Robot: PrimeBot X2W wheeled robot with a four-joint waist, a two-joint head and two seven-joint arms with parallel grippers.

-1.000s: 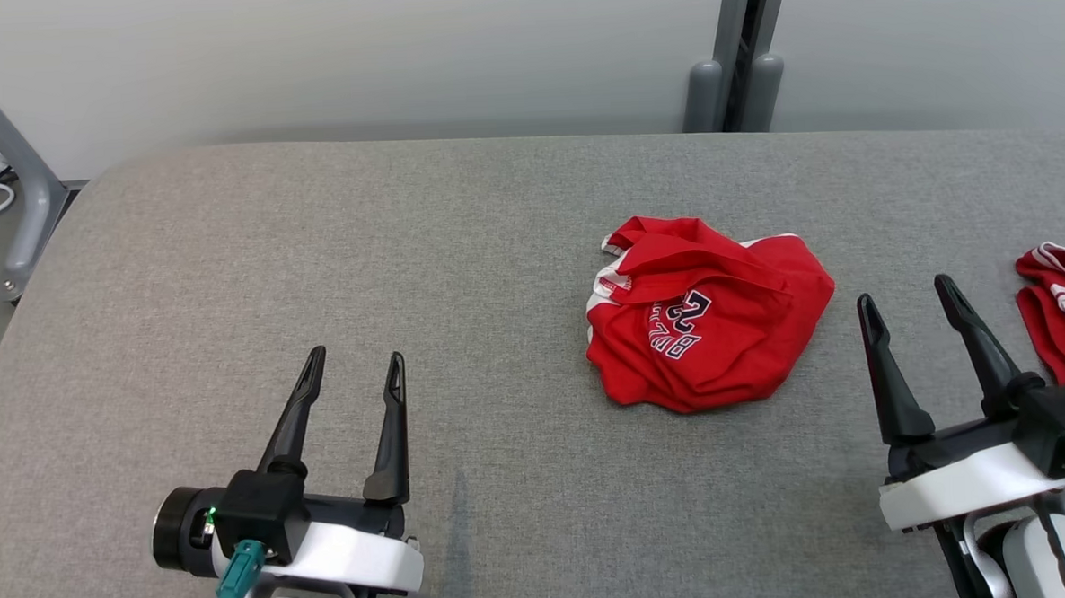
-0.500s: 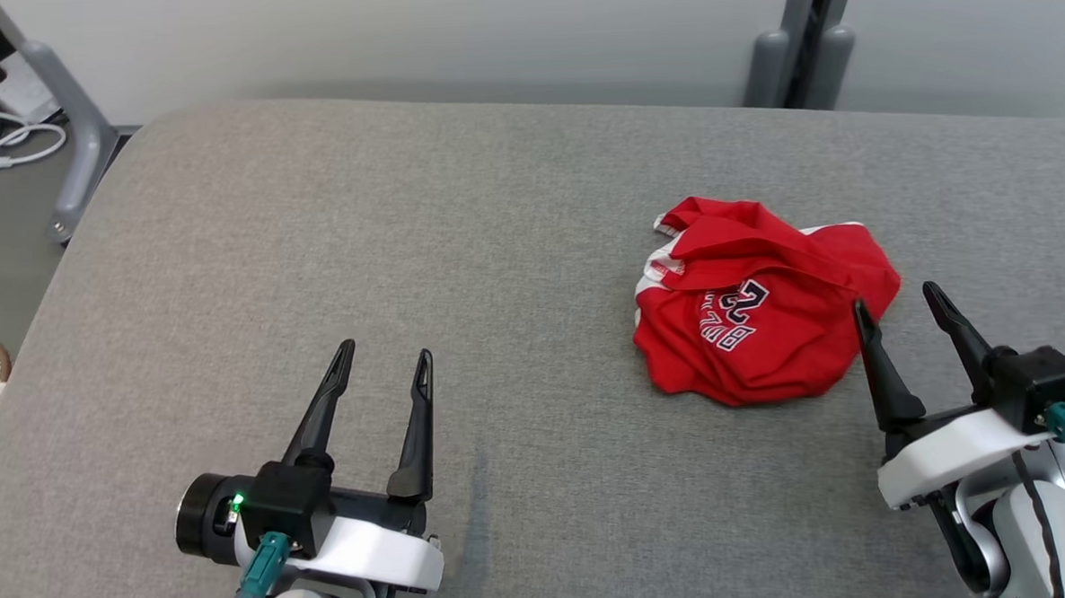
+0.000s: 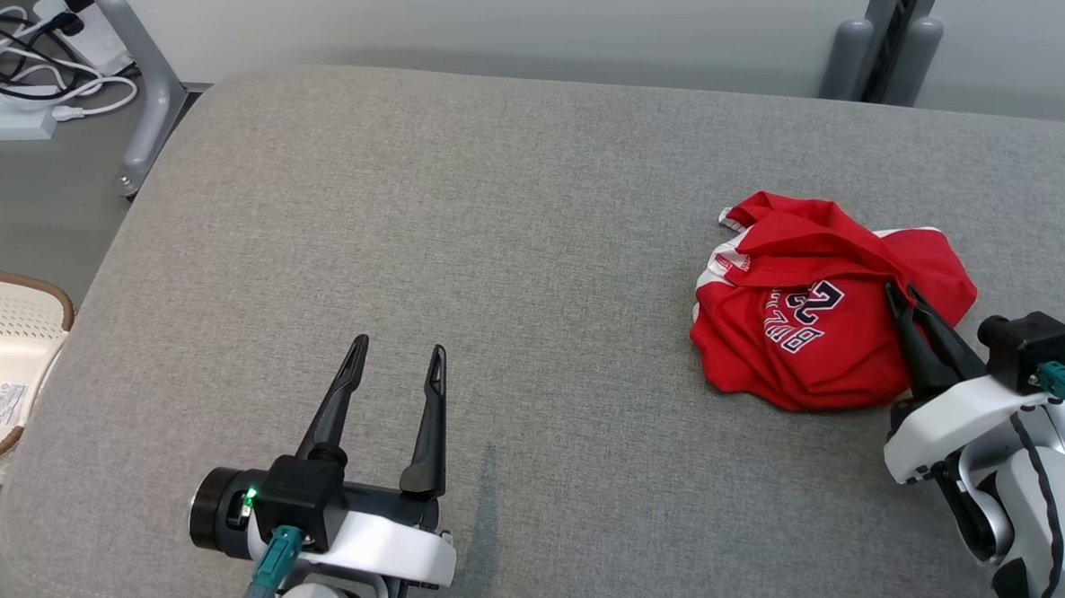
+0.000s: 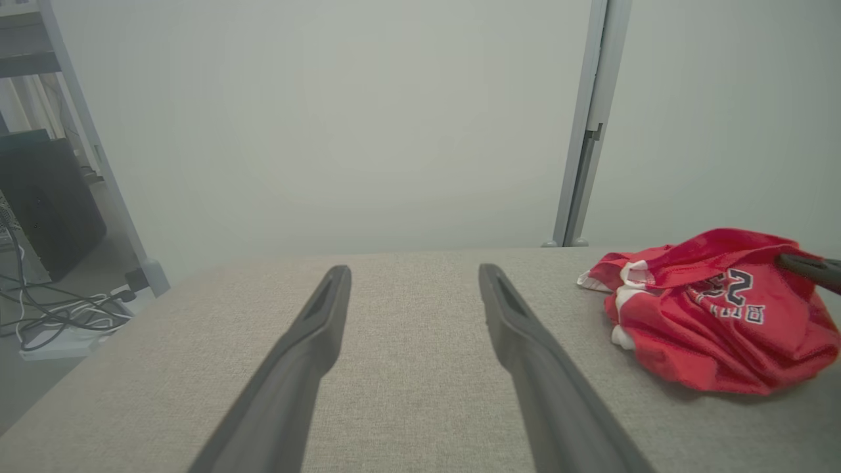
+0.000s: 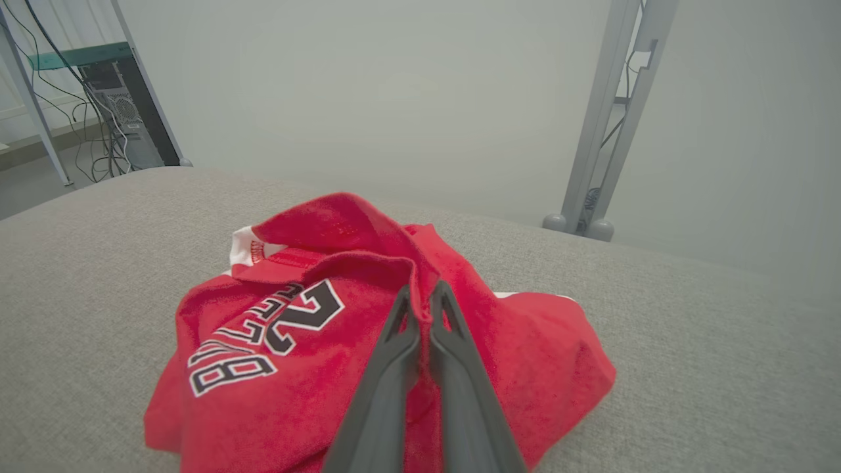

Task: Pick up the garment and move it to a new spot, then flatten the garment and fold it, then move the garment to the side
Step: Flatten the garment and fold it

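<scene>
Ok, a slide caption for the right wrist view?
Right gripper, fingers pinched shut on a fold of the crumpled red jersey on the grey pad.

— What carries everything here?
— A wide surface (image 3: 511, 210) covered in grey woven cloth. It looks padded, its far-left corner is rounded, and a line of stitching runs along its near-left edge.
— And what lies on it?
— One garment (image 3: 796, 359), red, crumpled in a heap on the right part of the surface, set in from the far edge.
— Is any of it flat?
— No. Folds ridge up along its top and its hem bunches against the grey cloth. White trim shows at its left side. Dark, white-edged letters and a number face up, upside down in the head view.
</scene>
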